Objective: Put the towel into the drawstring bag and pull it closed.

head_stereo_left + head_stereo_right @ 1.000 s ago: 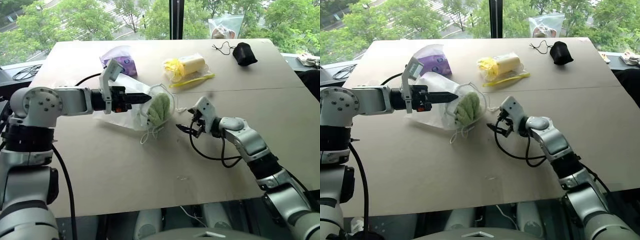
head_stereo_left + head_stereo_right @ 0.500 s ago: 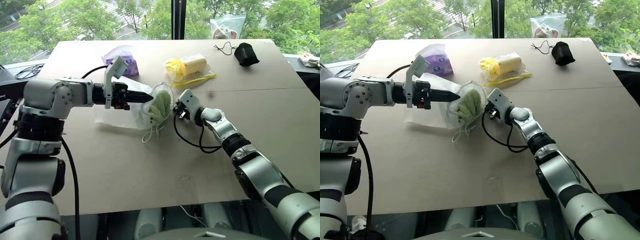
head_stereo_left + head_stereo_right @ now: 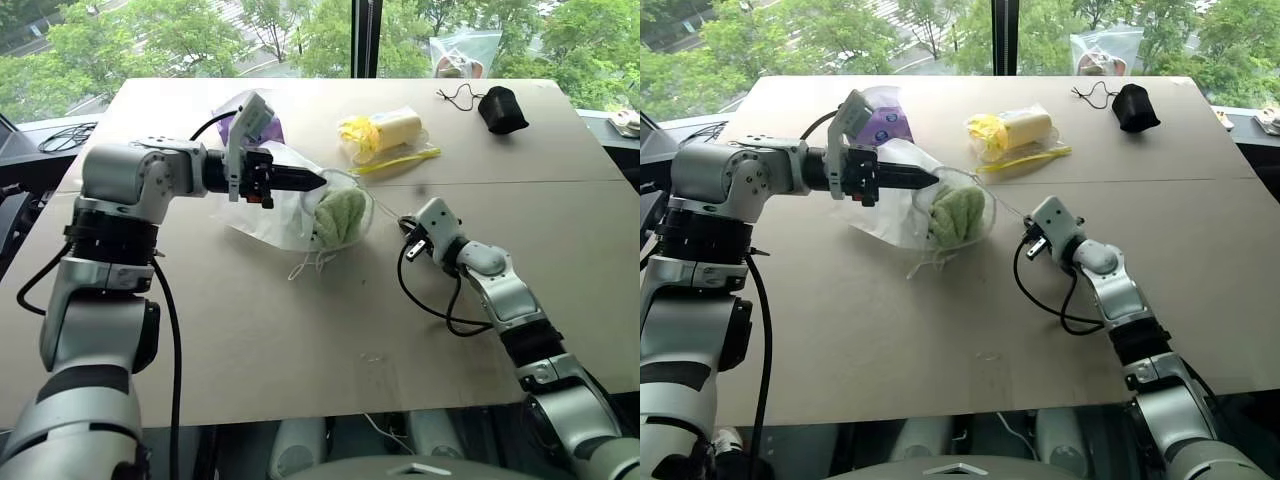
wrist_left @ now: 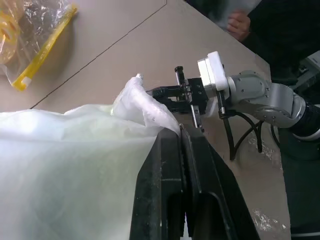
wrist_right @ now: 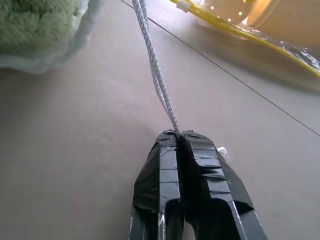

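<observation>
Right pincer (image 5: 179, 137) is pinching the cord (image 5: 153, 65) while my left pincer (image 3: 312, 183) is gripping the drawstring bag (image 3: 290, 205) on the bench (image 3: 300, 330), towel (image 3: 338, 215) inside, so next I am pulling the neck shut.

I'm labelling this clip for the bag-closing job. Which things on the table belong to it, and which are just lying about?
Belongs to the job:
- towel, inside the bag
- drawstring bag, its fabric pinched by the left gripper
- white cord, pinched by the right gripper

Lying about:
- purple tissue pack
- clear packet of yellow items
- black pouch
</observation>
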